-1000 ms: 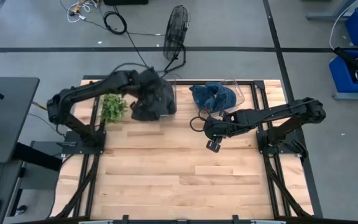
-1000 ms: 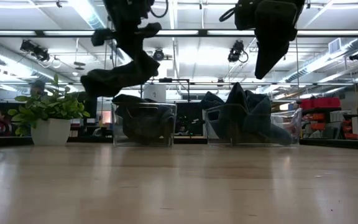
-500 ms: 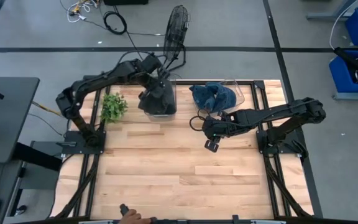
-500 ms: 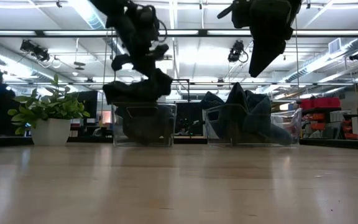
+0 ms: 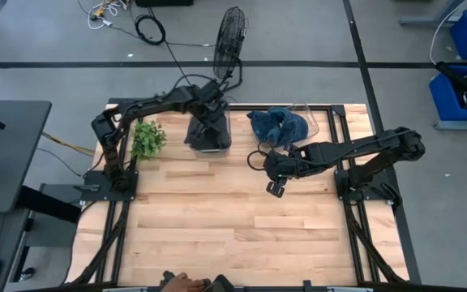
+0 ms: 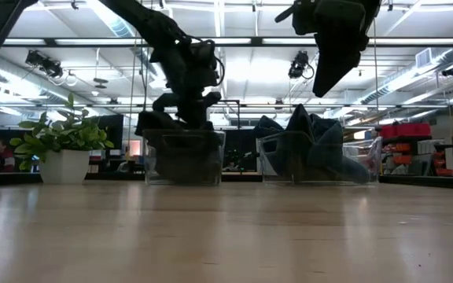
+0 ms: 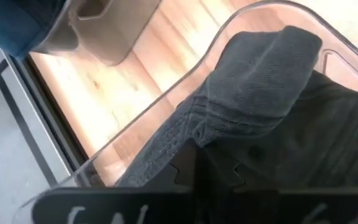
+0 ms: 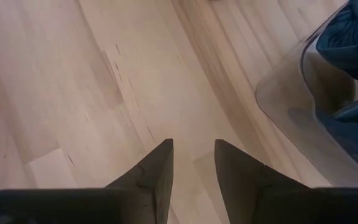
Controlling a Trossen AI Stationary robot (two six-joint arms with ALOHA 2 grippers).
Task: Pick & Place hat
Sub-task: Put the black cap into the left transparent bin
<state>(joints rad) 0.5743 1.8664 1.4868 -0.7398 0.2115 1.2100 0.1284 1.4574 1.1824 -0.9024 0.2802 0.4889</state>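
While the left gripper (image 5: 207, 113) pinches the dark hat (image 7: 253, 118) inside the clear bin (image 5: 209, 134), the right gripper (image 8: 193, 163) hovers nearby, jaws narrowly parted.

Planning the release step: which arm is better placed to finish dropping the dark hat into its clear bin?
Left. Its pincer sits over the clear bin, clamped on the dark hat; the right pincer hangs empty over bare table.

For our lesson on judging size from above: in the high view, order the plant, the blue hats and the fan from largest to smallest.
1. Blue hats.
2. Fan, seen nearly edge-on; close to the hats, so that ranking is unsure.
3. Plant.
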